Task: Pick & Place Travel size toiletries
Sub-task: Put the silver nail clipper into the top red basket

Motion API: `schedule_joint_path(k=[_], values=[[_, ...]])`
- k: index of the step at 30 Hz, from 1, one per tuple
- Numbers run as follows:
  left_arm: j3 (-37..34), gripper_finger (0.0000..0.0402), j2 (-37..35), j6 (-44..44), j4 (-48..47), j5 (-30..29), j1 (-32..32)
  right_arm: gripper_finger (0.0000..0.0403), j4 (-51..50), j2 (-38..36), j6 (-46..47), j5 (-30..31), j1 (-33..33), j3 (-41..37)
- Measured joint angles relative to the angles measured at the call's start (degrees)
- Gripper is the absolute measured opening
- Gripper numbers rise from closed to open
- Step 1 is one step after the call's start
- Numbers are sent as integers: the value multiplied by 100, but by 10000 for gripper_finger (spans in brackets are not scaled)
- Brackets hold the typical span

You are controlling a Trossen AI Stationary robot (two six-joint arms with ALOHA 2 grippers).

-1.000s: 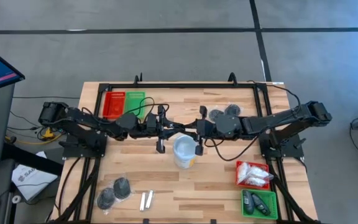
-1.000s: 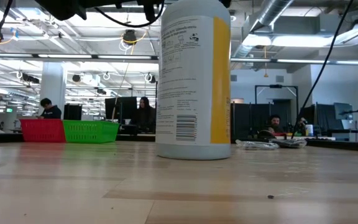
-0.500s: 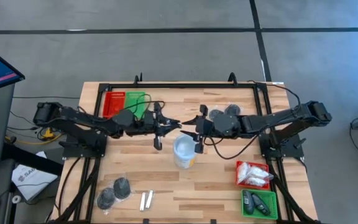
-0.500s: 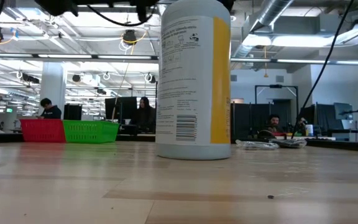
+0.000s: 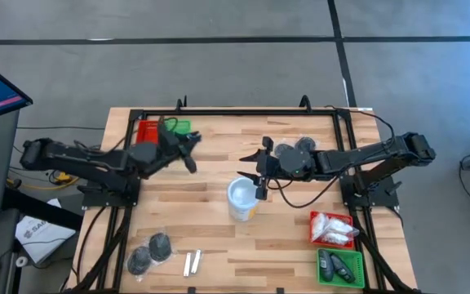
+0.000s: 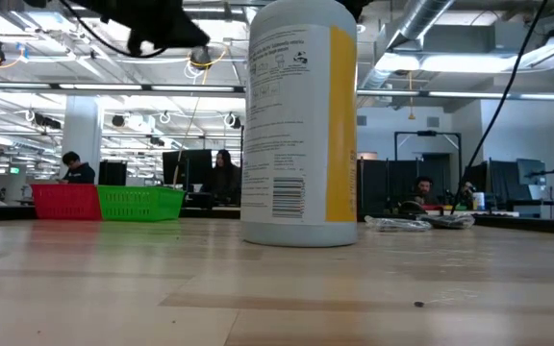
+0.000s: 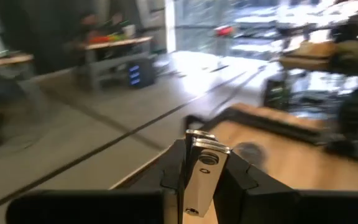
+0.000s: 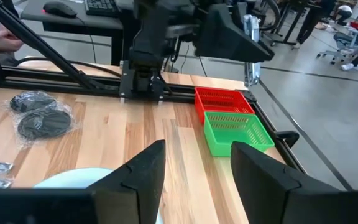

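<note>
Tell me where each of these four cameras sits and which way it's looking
High: overhead, straight down; both arms, white cup mid-table.
Low: table height, level into the room; cup close up.
Left wrist: on the left arm; its end effector holds a slim silvery tube.
Right wrist: on the right arm; own fingers open.
Shared: red tray in right wrist and high.
</note>
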Motion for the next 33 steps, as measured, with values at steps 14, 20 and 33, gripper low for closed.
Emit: schedule_joint_path(k=[14, 20, 33], values=[[2, 38, -83, -973, -1645, -16, 1704, 166, -253, 0, 63, -6, 2, -2], [3, 38, -37, -1418, -2479, 235, 2468, 164, -302, 0, 61, -9, 0, -2], [4, 38, 216, -1741, -3854, 1045, 4049, 160, -407, 0, 48, -9, 0, -2]])
